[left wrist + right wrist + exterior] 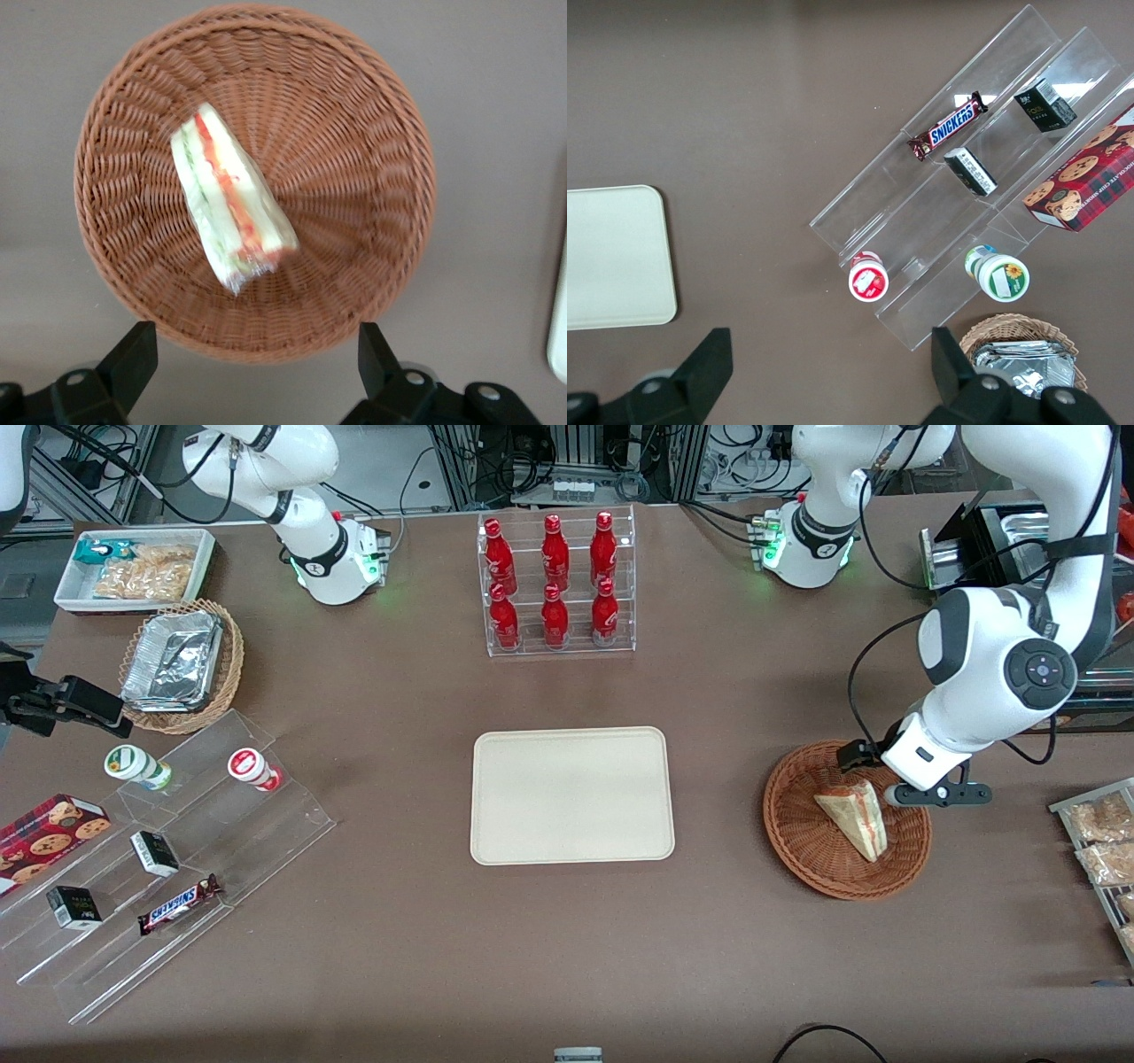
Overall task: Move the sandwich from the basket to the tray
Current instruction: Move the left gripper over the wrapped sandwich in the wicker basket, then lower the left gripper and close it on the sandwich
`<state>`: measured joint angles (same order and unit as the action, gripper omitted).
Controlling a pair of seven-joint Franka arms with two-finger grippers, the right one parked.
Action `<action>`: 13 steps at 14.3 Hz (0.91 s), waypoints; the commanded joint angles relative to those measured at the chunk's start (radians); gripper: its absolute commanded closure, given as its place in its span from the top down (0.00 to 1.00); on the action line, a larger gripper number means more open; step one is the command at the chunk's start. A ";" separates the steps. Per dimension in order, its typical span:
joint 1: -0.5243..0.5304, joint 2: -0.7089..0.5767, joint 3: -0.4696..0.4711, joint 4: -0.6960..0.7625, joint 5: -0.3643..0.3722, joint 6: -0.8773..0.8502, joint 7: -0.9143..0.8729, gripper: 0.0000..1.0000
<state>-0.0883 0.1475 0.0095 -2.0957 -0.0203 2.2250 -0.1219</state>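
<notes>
The sandwich (pixel 855 819) (pixel 232 199) is a pale bread wedge with red and green filling showing, and it lies flat in the round reddish-brown basket (pixel 797 850) (pixel 372 133). My left gripper (pixel 917 786) (pixel 255 354) hovers above the basket's rim on the side farther from the front camera. It is open, with the fingers (pixel 133 352) wide apart and nothing between them. The sandwich lies clear of the fingers, nearer the basket's middle. The beige tray (pixel 571 795) (pixel 616 257) lies flat at the table's centre, toward the parked arm from the basket, and bare.
A clear rack of red bottles (pixel 556 584) stands farther from the front camera than the tray. Bagged snacks (pixel 1103 833) lie at the working arm's end. Acrylic steps with snacks (pixel 177 850), a tan basket of foil trays (pixel 182 664) and a white bin (pixel 133 567) lie toward the parked arm's end.
</notes>
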 commanded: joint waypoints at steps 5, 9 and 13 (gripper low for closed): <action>0.028 0.062 0.000 -0.070 -0.016 0.214 -0.359 1.00; 0.032 0.135 0.000 -0.058 -0.016 0.294 -0.441 1.00; 0.030 0.178 0.000 -0.040 -0.016 0.294 -0.527 0.93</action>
<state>-0.0598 0.3072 0.0122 -2.1578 -0.0272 2.5167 -0.6020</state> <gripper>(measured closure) 0.004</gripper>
